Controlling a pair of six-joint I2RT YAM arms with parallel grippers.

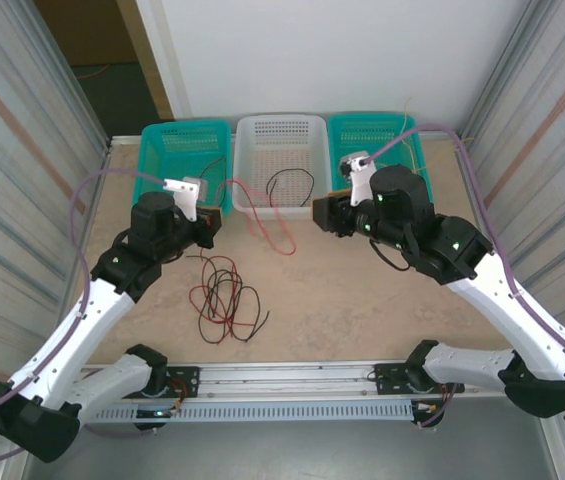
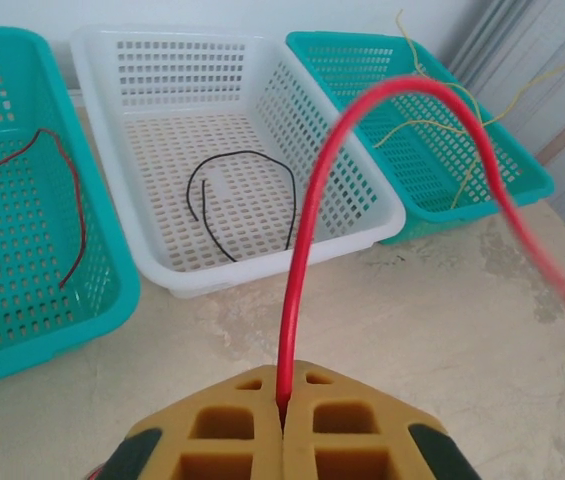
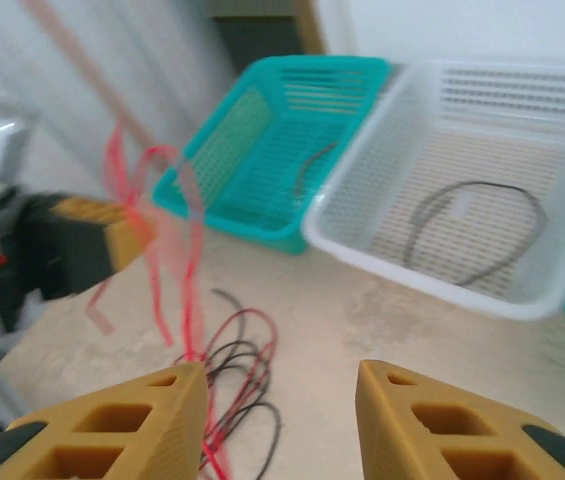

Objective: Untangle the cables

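Fingers (image 2: 224, 440) of the left gripper (image 2: 283, 408) clamp the red cable (image 2: 302, 230) arching above the table (image 1: 362, 310), the right gripper (image 3: 280, 390) gapes empty, so the cable's loose tail may well snag the red-and-black tangle (image 1: 224, 300) lying below and drag it along

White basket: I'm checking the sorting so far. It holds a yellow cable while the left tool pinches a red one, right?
Not quite. The white basket holds a black cable, not a yellow one; the left wrist view shows it. The left tool does pinch a red cable.
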